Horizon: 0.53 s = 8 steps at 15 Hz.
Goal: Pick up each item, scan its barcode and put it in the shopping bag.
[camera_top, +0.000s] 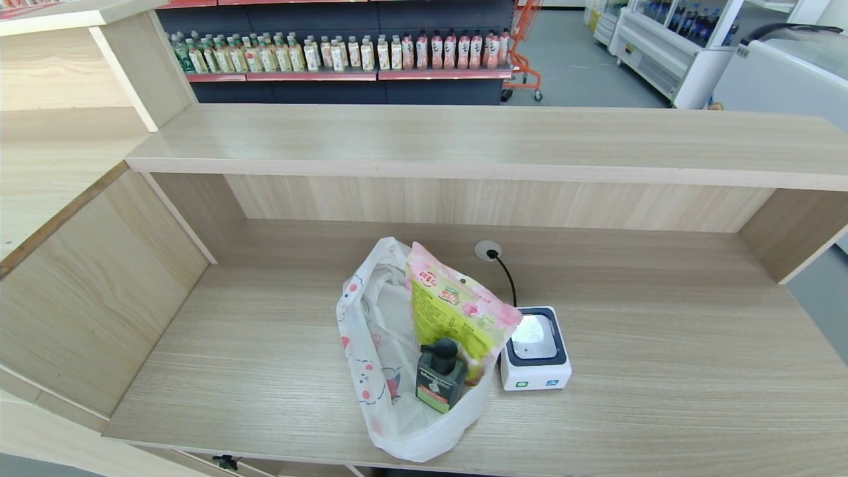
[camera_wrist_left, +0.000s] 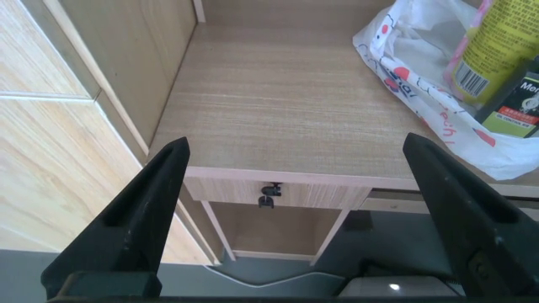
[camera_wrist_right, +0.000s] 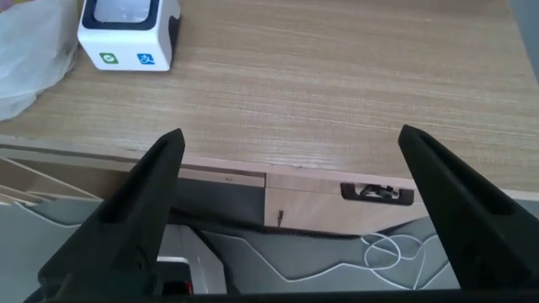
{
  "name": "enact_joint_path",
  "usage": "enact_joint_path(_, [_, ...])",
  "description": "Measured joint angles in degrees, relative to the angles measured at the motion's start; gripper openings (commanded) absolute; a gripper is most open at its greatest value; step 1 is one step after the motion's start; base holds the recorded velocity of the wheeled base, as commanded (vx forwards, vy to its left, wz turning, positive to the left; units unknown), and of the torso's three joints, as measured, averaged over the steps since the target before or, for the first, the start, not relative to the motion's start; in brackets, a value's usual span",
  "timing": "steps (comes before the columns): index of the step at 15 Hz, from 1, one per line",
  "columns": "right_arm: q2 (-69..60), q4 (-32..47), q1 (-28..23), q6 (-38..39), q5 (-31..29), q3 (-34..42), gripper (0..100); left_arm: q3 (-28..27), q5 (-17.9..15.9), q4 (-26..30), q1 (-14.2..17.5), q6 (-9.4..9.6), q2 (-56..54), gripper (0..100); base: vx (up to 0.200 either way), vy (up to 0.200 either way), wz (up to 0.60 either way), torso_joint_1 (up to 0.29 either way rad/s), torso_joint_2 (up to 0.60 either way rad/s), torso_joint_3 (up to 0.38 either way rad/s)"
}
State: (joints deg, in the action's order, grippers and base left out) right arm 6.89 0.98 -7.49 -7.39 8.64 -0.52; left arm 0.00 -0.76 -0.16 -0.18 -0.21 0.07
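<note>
The thin white plastic shopping bag (camera_top: pixel 371 377), printed with pink cartoon figures, lies open on the counter. It is ahead of the left gripper (camera_wrist_left: pixel 296 147), toward the other arm's side. Inside stand a glossy yellow-and-pink snack pouch (camera_top: pixel 457 311) and, against it, a dark pump bottle (camera_top: pixel 439 379). Just beside the bag, ahead of the right gripper (camera_wrist_right: pixel 292 139), sits a white cube-shaped scanner (camera_top: pixel 535 350) with a glass top. Its black cable (camera_top: pixel 507 278) runs to a round grommet (camera_top: pixel 488 250). Both grippers hang with fingers spread wide, holding nothing, off the front edge of the pale wood-grain counter (camera_top: pixel 662 371).
</note>
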Motion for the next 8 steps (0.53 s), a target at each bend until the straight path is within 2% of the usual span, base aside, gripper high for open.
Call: enact_joint_path(8, [-1.52,0.20,0.13,0.13,-0.30,0.26,100,0.00,-0.02,0.00,0.00,-0.04,0.00,100,0.000,0.000,0.00,0.000,0.00,0.000])
